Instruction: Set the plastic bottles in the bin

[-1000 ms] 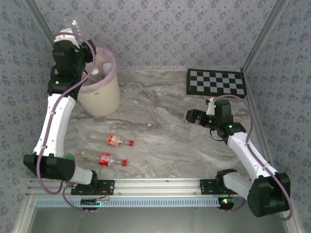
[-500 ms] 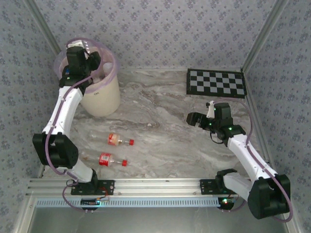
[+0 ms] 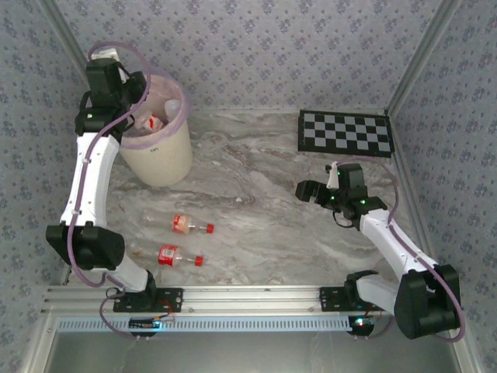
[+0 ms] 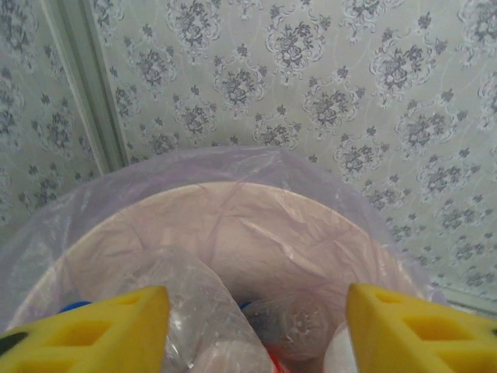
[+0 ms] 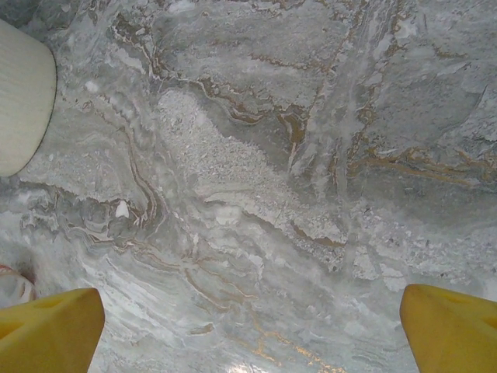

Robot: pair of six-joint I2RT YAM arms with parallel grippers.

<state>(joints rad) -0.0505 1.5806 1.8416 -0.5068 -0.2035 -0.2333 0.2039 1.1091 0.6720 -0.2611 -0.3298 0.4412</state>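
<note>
The cream bin [image 3: 172, 151] with its pink bag stands at the table's back left. My left gripper [image 3: 137, 90] hangs open over the bin's left rim; its yellow fingers [image 4: 93, 326] are spread wide with nothing between them. Below them, inside the bin [image 4: 256, 225], lie clear bottles [image 4: 194, 326], and one with a red label [image 3: 154, 120] is visible from above. Two more bottles lie on the table: one with a red label and red cap [image 3: 190, 225], another like it [image 3: 177, 255] nearer the front. My right gripper [image 3: 304, 189] hovers open over bare marble [image 5: 248, 299].
A black-and-white checkerboard [image 3: 345, 132] lies at the back right. Patterned walls close in the table on three sides. The bin's cream side [image 5: 19, 93] appears at the left of the right wrist view. The aluminium rail [image 3: 248, 295] runs along the front edge.
One second ago my left gripper held a clear bottle high beside the bin. It swung over the bin and opened; the bottle now lies inside. The right gripper stayed nearly still.
</note>
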